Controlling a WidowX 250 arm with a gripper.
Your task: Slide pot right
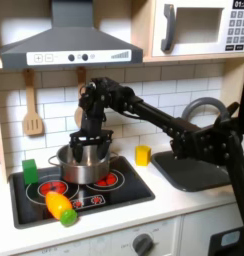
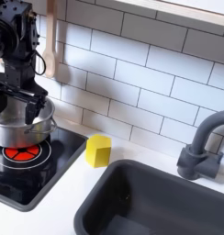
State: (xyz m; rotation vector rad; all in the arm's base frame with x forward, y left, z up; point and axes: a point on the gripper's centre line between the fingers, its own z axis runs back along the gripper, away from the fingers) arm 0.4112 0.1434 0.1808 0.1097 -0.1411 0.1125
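GRIPPER: gripper [image 1: 91,143] is hovering at the pot [image 1: 84,165] rim, jaw state unclear | POT: sitting on stove [image 1: 134,190] rear burner | RISK: shallow rim contact slipping; pot may be striking yellow block [image 2: 98,150] or nearing sink [image 2: 132,197] edge
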